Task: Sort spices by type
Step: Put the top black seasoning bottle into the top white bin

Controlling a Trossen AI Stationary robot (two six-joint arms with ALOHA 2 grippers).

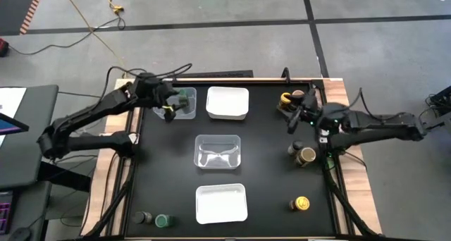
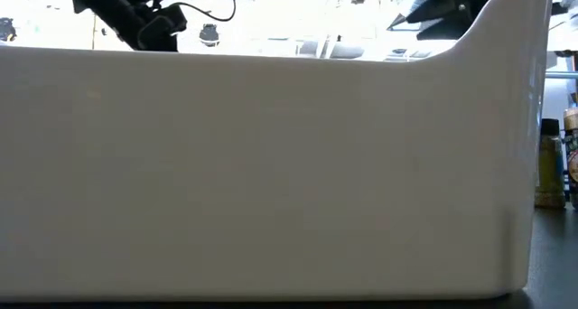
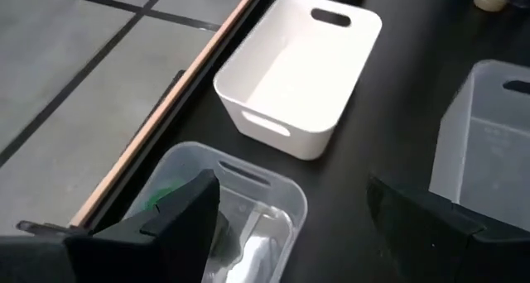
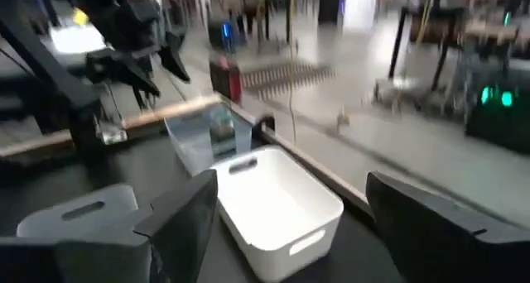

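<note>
My left gripper (image 1: 169,107) (image 3: 291,188) hangs open over a clear tray (image 1: 184,113) at the table's far left. A green-lidded spice jar (image 1: 185,96) (image 3: 162,195) stands in that tray. My right gripper (image 1: 291,120) (image 4: 290,188) is open and holds nothing, raised near the far right, just on the near side of a yellow-lidded jar (image 1: 286,99) and a darker one (image 1: 299,94). Other jars stand on the table: dark grey (image 1: 294,149) and tan (image 1: 307,156) at the right, yellow (image 1: 301,204) near right, and dark grey (image 1: 143,218) and green (image 1: 162,220) near left.
A white tray (image 1: 227,103) (image 3: 300,68) stands at the far middle, a clear tray (image 1: 218,152) in the centre, and another white tray (image 1: 221,203) near the front edge. That tray's wall (image 2: 271,164) fills the low view; two jars show at its right.
</note>
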